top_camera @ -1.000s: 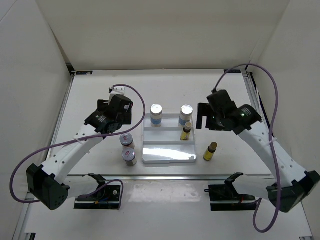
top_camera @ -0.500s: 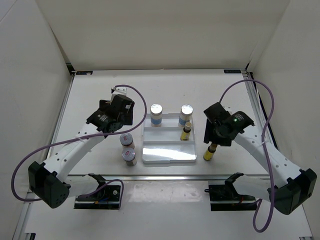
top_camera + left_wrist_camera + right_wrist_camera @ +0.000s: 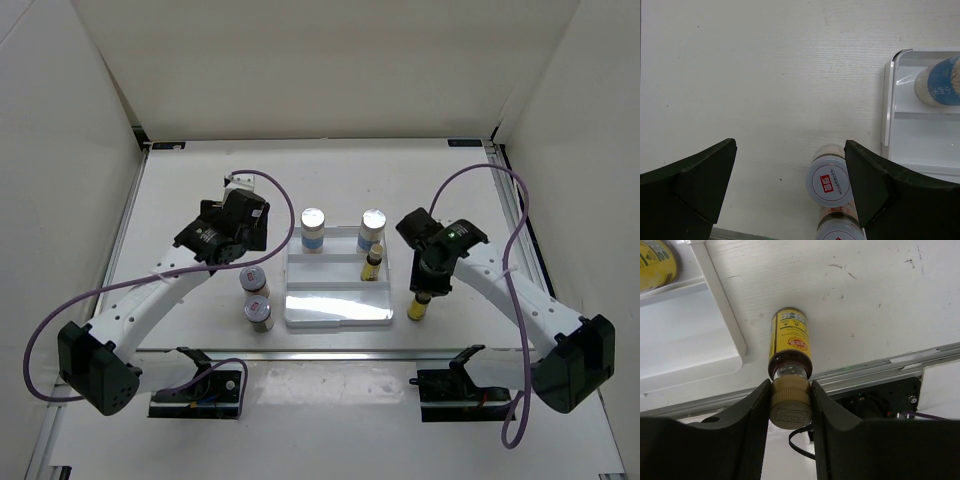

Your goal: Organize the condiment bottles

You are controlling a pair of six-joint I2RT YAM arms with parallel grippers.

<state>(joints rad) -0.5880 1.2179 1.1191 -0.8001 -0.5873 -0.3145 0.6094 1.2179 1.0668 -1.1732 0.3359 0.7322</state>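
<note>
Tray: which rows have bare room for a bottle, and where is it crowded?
The tray's front row is bare; the middle row is free left of the yellow bottle. The back row has a gap between two white bottles. Two jars crowd its left side.

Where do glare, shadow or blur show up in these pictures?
Top external view: light glares off the white tray's front row and the tall bottles' silver caps. Left wrist view: the gripper fingers are dark and featureless, the jar lid sharp. Right wrist view: the yellow bottle's label is crisp.
</note>
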